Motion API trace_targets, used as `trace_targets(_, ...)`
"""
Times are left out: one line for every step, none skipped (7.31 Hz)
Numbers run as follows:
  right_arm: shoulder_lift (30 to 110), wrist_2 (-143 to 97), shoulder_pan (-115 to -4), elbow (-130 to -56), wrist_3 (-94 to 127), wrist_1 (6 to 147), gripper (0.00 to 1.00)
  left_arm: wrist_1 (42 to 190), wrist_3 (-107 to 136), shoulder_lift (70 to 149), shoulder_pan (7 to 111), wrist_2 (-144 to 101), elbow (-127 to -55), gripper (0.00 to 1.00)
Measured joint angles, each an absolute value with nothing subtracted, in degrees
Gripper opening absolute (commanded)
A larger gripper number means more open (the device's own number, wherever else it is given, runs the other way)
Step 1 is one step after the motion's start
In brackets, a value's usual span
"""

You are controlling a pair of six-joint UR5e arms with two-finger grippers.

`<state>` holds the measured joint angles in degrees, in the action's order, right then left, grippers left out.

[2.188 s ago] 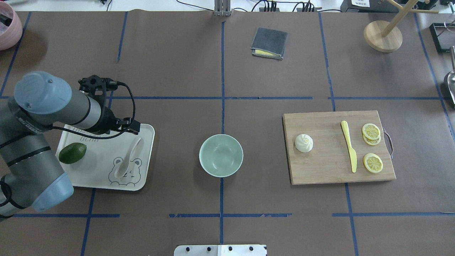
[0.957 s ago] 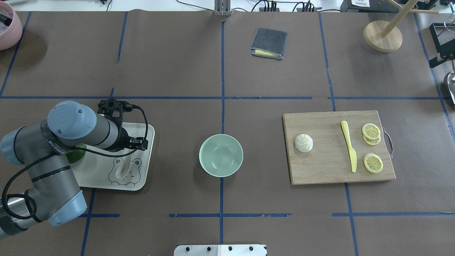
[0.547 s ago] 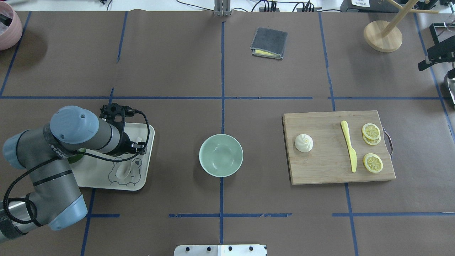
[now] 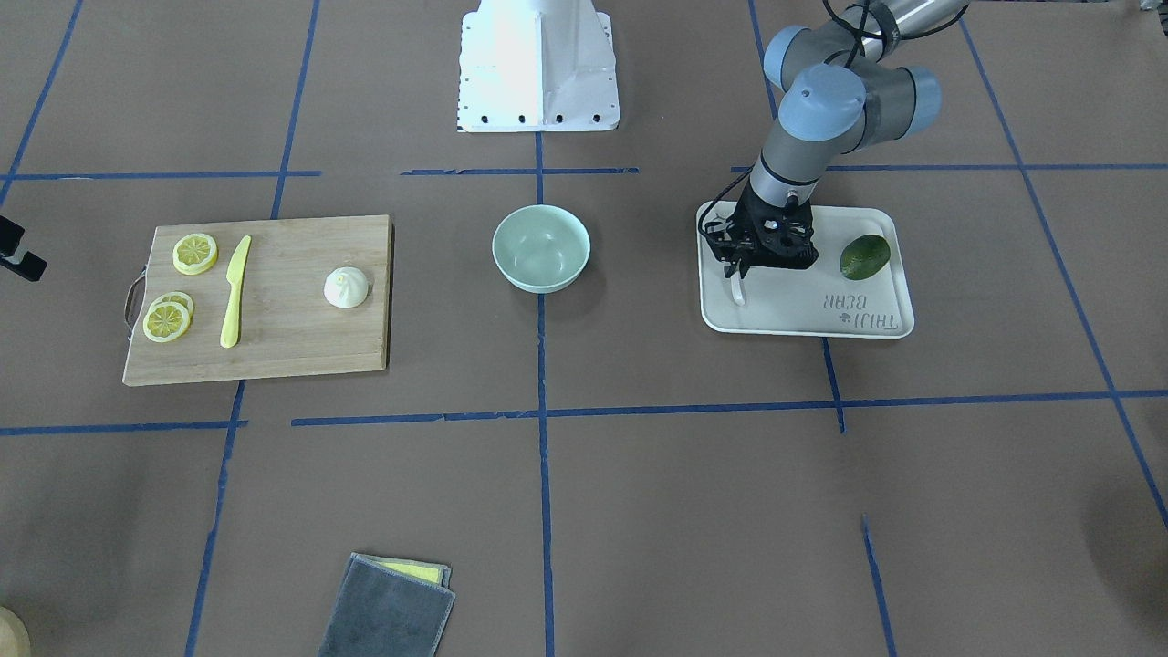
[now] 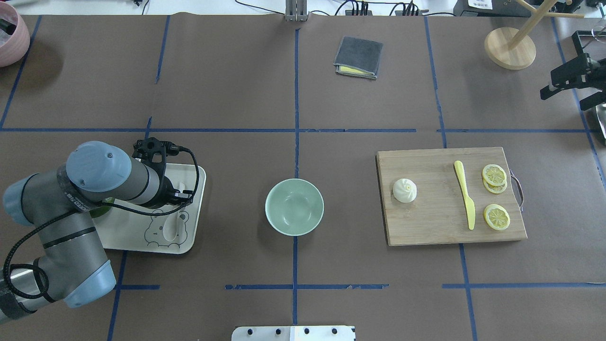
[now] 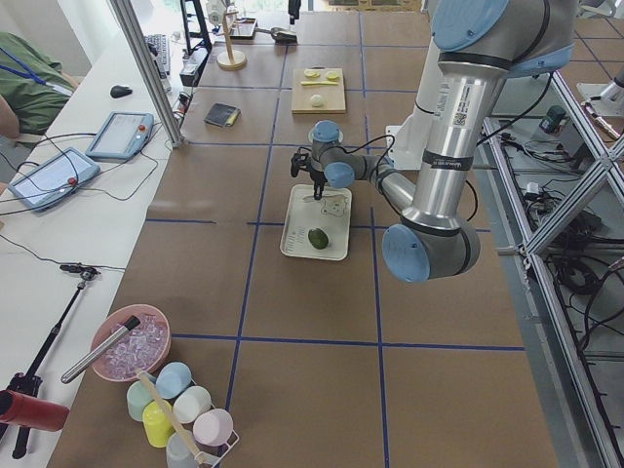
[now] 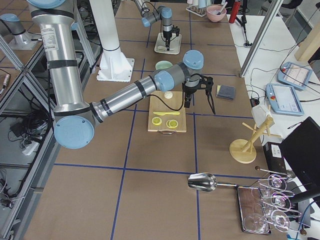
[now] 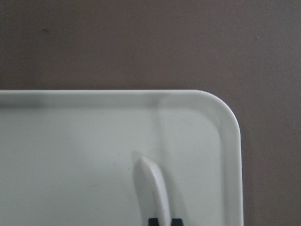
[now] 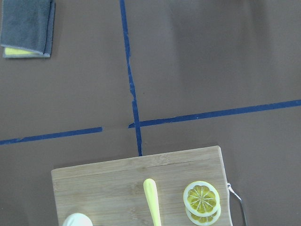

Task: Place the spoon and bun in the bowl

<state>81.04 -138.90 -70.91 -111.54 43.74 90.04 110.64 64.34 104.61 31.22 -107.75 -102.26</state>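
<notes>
The beige spoon (image 5: 171, 226) lies on the bear-print tray (image 5: 189, 239) at the left. Its handle shows in the left wrist view (image 8: 153, 188). My left gripper (image 4: 739, 272) is down on the tray, its fingertips close on either side of the spoon's handle. The mint-green bowl (image 5: 294, 207) stands empty at the table's middle. The white bun (image 5: 405, 190) sits upright on the left part of the wooden cutting board (image 5: 440, 227). My right gripper (image 5: 564, 98) hangs open and empty in the air at the far right, beyond the board.
A green fruit (image 4: 864, 256) lies on the tray beside the left gripper. A yellow knife (image 5: 465, 194) and lemon slices (image 5: 494, 175) share the board. A folded grey cloth (image 5: 358, 57) and a wooden stand (image 5: 510, 47) are at the back.
My left arm came down over the tray onto the spoon's handle, and the spoon's scoop shifted slightly right. My right gripper came into view at the right edge, moving left.
</notes>
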Motion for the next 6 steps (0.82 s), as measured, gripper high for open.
trace_targets(79.9, -137.3, -68.5, -112.4, 47.1, 90.0, 1.00, 110.5, 64.3, 104.4, 31.4, -107.8, -102.7, 0.00)
trace_targets(78.6, -135.6, -65.9, -113.0, 50.5, 89.9, 1.00, 110.3, 64.2, 103.7, 31.7, -107.9, -104.0, 0.00)
trace_targets(77.4, -133.6, -63.1, -113.3, 53.6, 89.2, 1.00, 109.3, 64.1, 102.9, 32.4, -108.0, -105.9, 0.00)
trace_targets(76.7, -131.0, -60.2, -113.4, 57.1, 87.1, 1.00, 107.0, 63.8, 102.8, 33.5, -108.1, -107.9, 0.00)
trace_targets(76.6, -127.7, -57.0, -113.4, 60.9, 84.0, 1.00, 103.8, 63.7, 103.8, 34.8, -108.3, -109.9, 0.00)
trace_targets(76.9, -124.0, -53.6, -113.4, 63.9, 81.4, 1.00, 101.4, 63.8, 105.7, 35.7, -108.9, -111.1, 0.00)
